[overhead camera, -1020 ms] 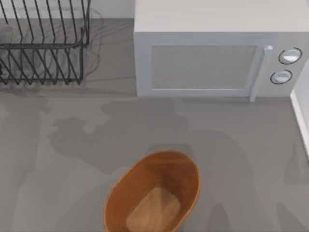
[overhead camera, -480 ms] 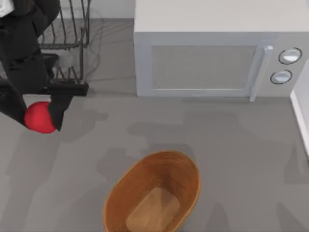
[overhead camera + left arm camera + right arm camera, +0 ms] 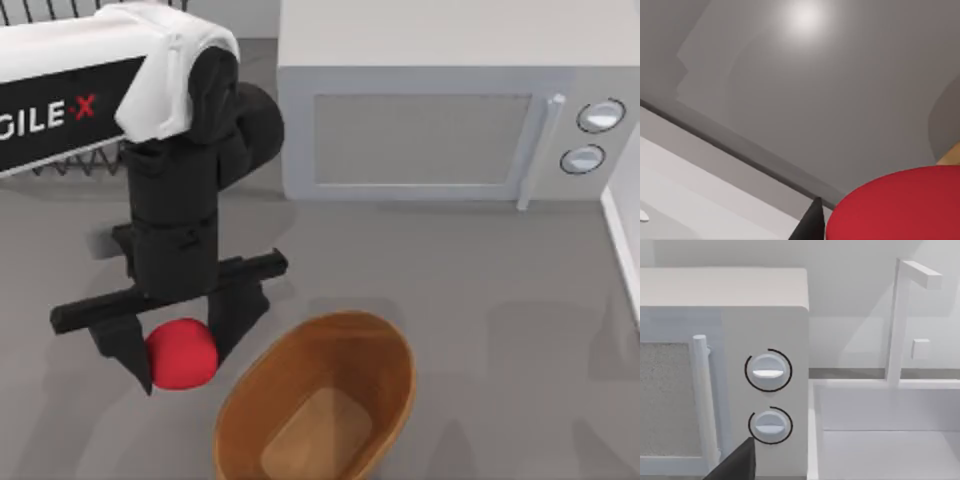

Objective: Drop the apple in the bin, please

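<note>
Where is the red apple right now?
In the top view the apple sits between the left gripper fingers, just left of the bin, not over it.

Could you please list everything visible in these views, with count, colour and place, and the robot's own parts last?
apple: one, bright red, between the left gripper's jaws, just left of the bin.
bin: one, orange-brown oval basket, lighter flat bottom, front centre of the table.
microwave: one, pale grey, two round dials, back of the table, right of centre.
wire rack: one, black, back left corner, mostly behind the arm.
sink: one, white, with a faucet, right of the microwave.
table: one, grey.
left gripper: one, black, on a white and black arm, shut on the apple.
right gripper: one, a dark tip facing the microwave.
</note>
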Motion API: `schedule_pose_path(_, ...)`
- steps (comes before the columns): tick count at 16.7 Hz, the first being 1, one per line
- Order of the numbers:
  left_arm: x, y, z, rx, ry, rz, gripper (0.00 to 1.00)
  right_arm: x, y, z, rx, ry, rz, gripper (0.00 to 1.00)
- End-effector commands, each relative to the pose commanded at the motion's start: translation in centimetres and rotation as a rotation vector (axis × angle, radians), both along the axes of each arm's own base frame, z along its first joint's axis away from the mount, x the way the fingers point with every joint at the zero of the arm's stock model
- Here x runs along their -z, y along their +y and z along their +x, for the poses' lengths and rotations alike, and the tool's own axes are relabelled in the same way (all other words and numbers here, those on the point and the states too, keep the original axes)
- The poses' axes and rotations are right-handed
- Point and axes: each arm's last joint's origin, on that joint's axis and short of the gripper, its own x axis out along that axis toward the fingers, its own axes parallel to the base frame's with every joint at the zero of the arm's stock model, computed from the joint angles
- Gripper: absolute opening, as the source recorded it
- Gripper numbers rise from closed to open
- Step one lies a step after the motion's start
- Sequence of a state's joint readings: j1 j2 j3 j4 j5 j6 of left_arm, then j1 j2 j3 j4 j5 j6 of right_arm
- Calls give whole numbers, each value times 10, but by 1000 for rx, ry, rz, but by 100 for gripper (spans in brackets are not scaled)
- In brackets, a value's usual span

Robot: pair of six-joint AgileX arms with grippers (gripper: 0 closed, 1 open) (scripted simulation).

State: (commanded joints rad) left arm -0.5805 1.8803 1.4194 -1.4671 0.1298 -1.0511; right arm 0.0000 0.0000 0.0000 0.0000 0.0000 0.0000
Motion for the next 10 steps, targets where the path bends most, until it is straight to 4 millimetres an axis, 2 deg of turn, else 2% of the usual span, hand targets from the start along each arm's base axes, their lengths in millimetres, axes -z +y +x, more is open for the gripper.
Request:
schedule_pose_path(5, -5, -40, -39, -376, -100, 186, 0, 0, 0, 0, 0, 0, 0, 100)
schedule_pose_path(10, -31, -68, -65, -730, -278, 193, 0, 0, 0, 0, 0, 0, 0, 100)
